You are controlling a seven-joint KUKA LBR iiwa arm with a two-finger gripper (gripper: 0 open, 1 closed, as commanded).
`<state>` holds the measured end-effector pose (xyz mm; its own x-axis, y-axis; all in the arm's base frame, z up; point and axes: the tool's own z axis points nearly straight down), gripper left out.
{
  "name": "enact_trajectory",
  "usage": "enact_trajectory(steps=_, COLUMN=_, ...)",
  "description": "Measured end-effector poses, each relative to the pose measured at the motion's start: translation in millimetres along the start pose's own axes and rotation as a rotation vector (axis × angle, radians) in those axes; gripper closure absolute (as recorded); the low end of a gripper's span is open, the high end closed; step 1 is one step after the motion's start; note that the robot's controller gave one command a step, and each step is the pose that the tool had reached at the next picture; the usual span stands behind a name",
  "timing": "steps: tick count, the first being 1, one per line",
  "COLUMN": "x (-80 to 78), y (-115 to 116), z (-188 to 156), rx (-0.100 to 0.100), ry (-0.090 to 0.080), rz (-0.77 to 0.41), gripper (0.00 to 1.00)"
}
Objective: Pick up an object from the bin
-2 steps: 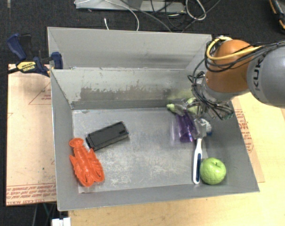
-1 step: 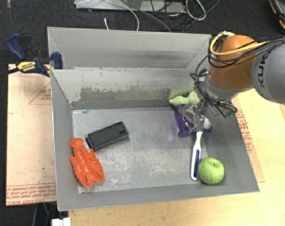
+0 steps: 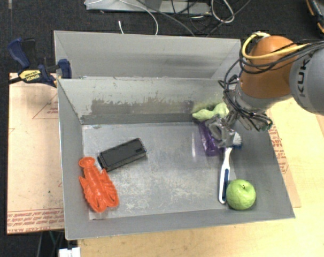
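Observation:
My gripper (image 3: 223, 132) is low at the bin's right side, under the orange wrist cover. It sits directly over a purple packet-like thing (image 3: 208, 142) and the top end of a blue and white toothbrush (image 3: 224, 175), which runs down toward the front wall. A pale green soft thing (image 3: 209, 111) lies just behind the gripper against the back slope. Whether the gripper touches the purple thing or the toothbrush is hidden by its own body.
A green apple (image 3: 240, 194) rests in the front right corner beside the toothbrush's lower end. On the left lie a black rectangular block (image 3: 122, 154) and an orange lobster toy (image 3: 98, 185). The arm comes in over the right wall.

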<state>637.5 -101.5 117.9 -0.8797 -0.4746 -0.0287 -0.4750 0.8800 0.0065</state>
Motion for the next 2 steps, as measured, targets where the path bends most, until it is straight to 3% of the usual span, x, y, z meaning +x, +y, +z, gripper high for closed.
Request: enact_trajectory(steps=2, x=-0.5, y=0, z=-20, rx=0.0, ry=-0.002, rz=0.002, gripper=1.0)
